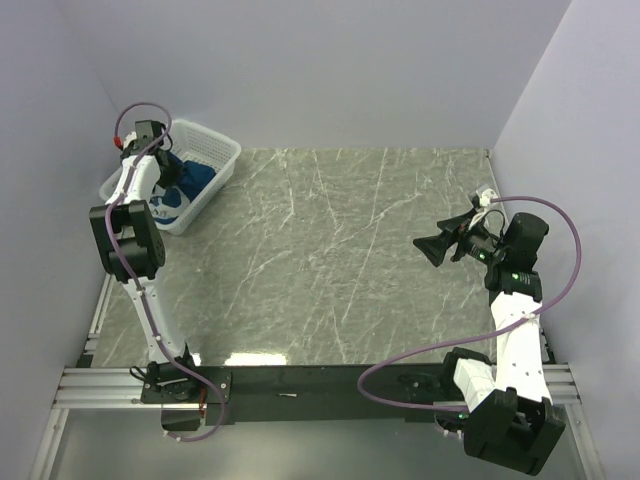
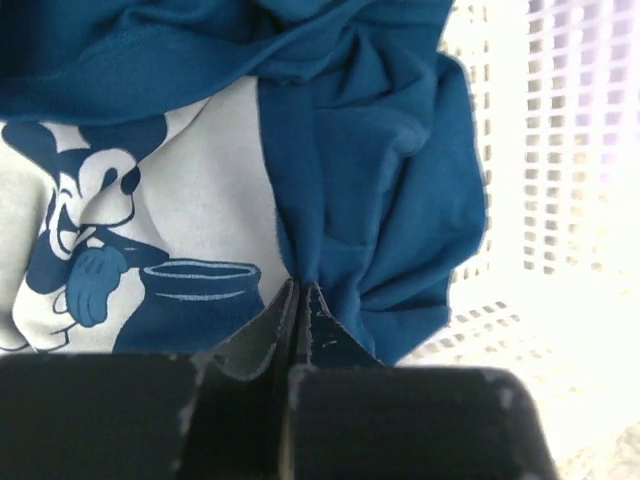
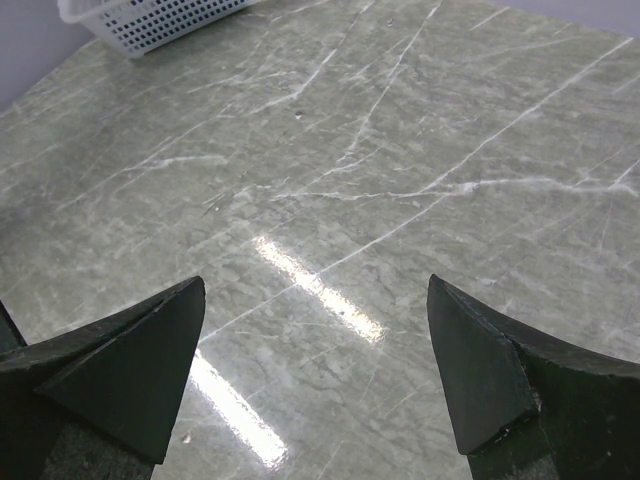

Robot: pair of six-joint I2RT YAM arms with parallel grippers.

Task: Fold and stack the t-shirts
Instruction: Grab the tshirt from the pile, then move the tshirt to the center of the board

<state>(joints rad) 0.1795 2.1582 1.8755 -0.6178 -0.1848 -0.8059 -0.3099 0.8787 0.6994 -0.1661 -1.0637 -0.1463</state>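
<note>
A crumpled dark blue t-shirt lies in the white mesh basket at the table's far left. In the left wrist view its blue folds sit beside the pale chest print with the cartoon mouse. My left gripper reaches down into the basket, jaws pressed together on a ridge of the blue cloth. From above, that left gripper is mostly covered by its own wrist. Over the right side of the table my right gripper hangs open, and nothing lies between its fingertips.
The basket's mesh wall stands close on the right of the left gripper. Grey marble tabletop spreads between the arms. A corner of the basket shows at the top left of the right wrist view. Walls close in the table on the left, back and right.
</note>
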